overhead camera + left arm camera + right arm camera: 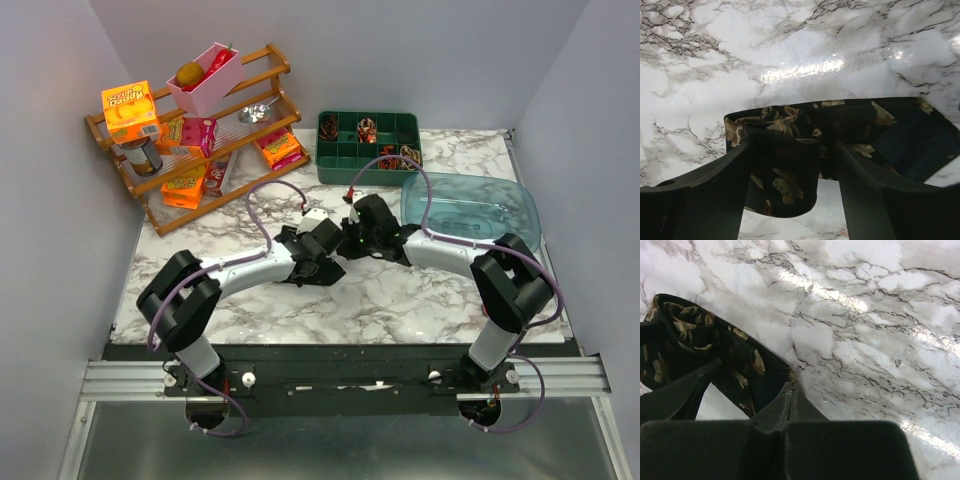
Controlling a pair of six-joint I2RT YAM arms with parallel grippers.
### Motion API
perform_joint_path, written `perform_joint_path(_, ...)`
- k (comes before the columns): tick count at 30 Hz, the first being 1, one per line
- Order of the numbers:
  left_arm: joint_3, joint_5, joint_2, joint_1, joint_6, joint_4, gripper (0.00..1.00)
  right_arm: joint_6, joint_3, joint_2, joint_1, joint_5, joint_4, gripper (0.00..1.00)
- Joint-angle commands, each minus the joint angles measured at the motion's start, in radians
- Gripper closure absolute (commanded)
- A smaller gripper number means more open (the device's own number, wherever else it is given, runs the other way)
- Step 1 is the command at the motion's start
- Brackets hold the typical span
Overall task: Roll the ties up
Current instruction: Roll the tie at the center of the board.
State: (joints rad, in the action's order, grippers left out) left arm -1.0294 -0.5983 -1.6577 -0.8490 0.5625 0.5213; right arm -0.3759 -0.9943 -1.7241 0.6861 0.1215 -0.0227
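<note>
A dark necktie [790, 122] with a gold leaf pattern lies on the marble table in the middle. In the left wrist view it runs across as a band, and a folded flap hangs between my fingers, against the left finger [725, 180]. My left gripper [794, 146] is open, its jaws wide apart around that flap. My right gripper [791, 386] is shut and empty, near the end of the same tie [735, 365]. In the top view both grippers, left [330, 258] and right [352, 240], meet at the table's middle and hide most of the tie.
A green compartment tray [330, 172] at the back holds small coiled ties [367, 128]. A clear blue bin [470, 205] stands at the right. A wooden rack [200, 190] with boxes and cans is at the back left. Purple cables arc over both arms.
</note>
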Motion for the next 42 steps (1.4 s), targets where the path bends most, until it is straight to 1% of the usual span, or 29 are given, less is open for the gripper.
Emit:
perform_joint_path(1,0.038,0.110,0.125,0.016,0.037,-0.083,0.22,0.032,0.016,0.035,-0.003,0.015,0.001,0.99)
perform_joint_path(4,0.046,0.172,0.176,0.051,0.031,-0.101,0.22,0.045,0.014,0.072,-0.003,0.044,0.004,0.99)
perform_joint_path(8,0.074,0.238,0.237,0.122,0.022,-0.124,0.21,0.060,-0.035,0.084,0.016,0.102,0.003,0.99)
perform_joint_path(10,0.107,0.268,0.282,0.183,0.017,-0.136,0.20,0.069,-0.058,0.078,0.044,0.109,-0.002,0.99)
perform_joint_path(11,0.121,0.303,0.297,0.206,0.017,-0.151,0.18,0.069,-0.070,0.074,0.053,0.115,-0.003,0.99)
perform_joint_path(12,0.158,0.330,0.332,0.261,0.017,-0.162,0.17,0.071,-0.101,0.064,0.064,0.122,-0.002,0.99)
perform_joint_path(13,0.178,0.356,0.351,0.287,0.019,-0.178,0.16,0.071,-0.116,0.054,0.078,0.133,-0.006,0.99)
perform_joint_path(15,0.239,0.466,0.403,0.349,0.027,-0.220,0.11,0.068,-0.157,0.012,0.095,0.158,-0.006,0.99)
perform_joint_path(16,0.264,0.515,0.418,0.416,0.034,-0.243,0.09,0.068,-0.168,0.000,0.116,0.161,-0.006,0.99)
perform_joint_path(17,0.287,0.629,0.433,0.447,0.045,-0.292,0.08,0.066,-0.182,-0.029,0.127,0.167,-0.006,0.99)
perform_joint_path(18,0.333,0.676,0.458,0.473,0.056,-0.320,0.08,0.066,-0.194,-0.043,0.138,0.170,-0.008,0.99)
perform_joint_path(19,0.354,0.725,0.467,0.526,0.063,-0.348,0.08,0.066,-0.216,-0.060,0.156,0.175,-0.010,0.99)
perform_joint_path(21,0.412,0.826,0.489,0.571,0.092,-0.420,0.07,0.058,-0.231,-0.106,0.170,0.179,-0.010,0.99)
perform_joint_path(23,0.445,0.882,0.493,0.622,0.108,-0.487,0.06,0.057,-0.251,-0.138,0.176,0.182,-0.016,0.99)
perform_joint_path(24,0.474,0.937,0.493,0.637,0.123,-0.510,0.06,0.057,-0.253,-0.166,0.176,0.182,-0.017,0.99)
perform_joint_path(25,0.488,0.959,0.493,0.649,0.129,-0.517,0.06,0.058,-0.253,-0.176,0.176,0.182,-0.017,0.99)
perform_joint_path(26,0.500,0.979,0.493,0.669,0.132,-0.571,0.06,0.060,-0.251,-0.184,0.178,0.184,-0.016,0.99)
perform_joint_path(31,0.566,1.037,0.481,0.686,0.158,-0.659,0.06,0.057,-0.251,-0.232,0.176,0.161,-0.016,0.99)
perform_joint_path(32,0.577,1.049,0.478,0.686,0.162,-0.697,0.06,0.055,-0.251,-0.238,0.176,0.146,-0.016,0.99)
perform_joint_path(38,0.632,1.060,0.428,0.686,0.162,-0.793,0.06,0.045,-0.268,-0.281,0.178,0.145,-0.019,0.99)
perform_joint_path(42,0.641,1.060,0.395,0.686,0.148,-0.808,0.09,0.035,-0.274,-0.282,0.176,0.136,-0.019,0.99)
